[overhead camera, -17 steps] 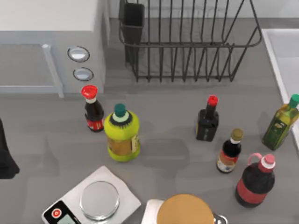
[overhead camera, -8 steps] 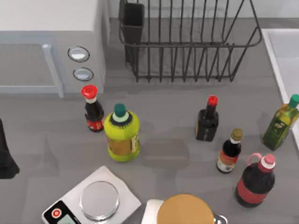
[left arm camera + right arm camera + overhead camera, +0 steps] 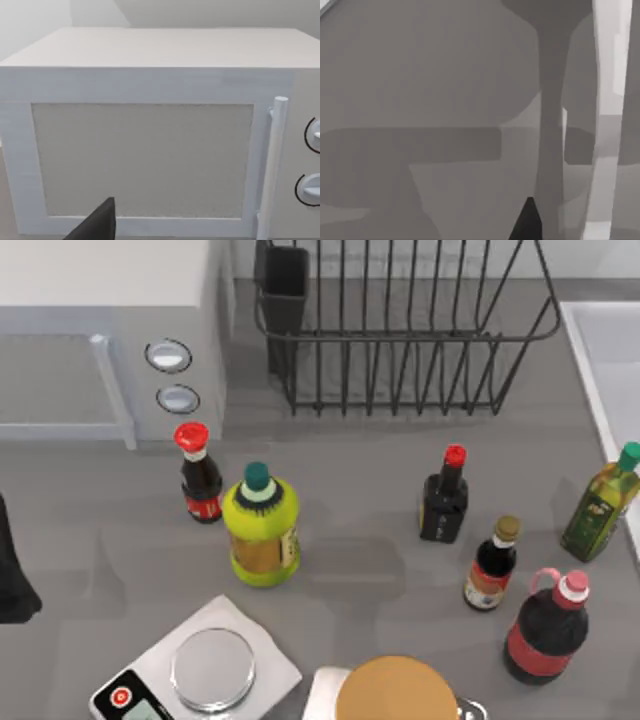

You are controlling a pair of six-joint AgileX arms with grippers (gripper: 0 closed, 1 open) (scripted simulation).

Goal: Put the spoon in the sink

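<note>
So the landmark here is the black wire dish rack, sitting at the back of the grey table; everything else is easiest to place off that. The sink is just to the rack's right, a pale basin with a raised light rim, cut off by the top view's right edge; I can't spot a spoon anywhere, so can't tell where it is. To the rack's left is a white microwave with two round knobs; the left wrist view looks straight at its door and handle.

In front of the rack there's a bunch of bottles: a small dark one with a red cap and a fat yellow-green one just beside it, both front-left of the rack; a black bottle with a red cap directly in front; a small brown-capped one and a dark red-labelled jug further forward to the right; an olive oil bottle front-right, near the sink's rim. A kitchen scale and a round wooden lid sit well in front of the rack.

Left arm is a dark shape well to the rack's front-left, at the table edge; a dark fingertip pokes into its wrist view; can't tell if that gripper is open or closed. Right wrist view has grey surfaces and one dark tip; can't tell there either.
</note>
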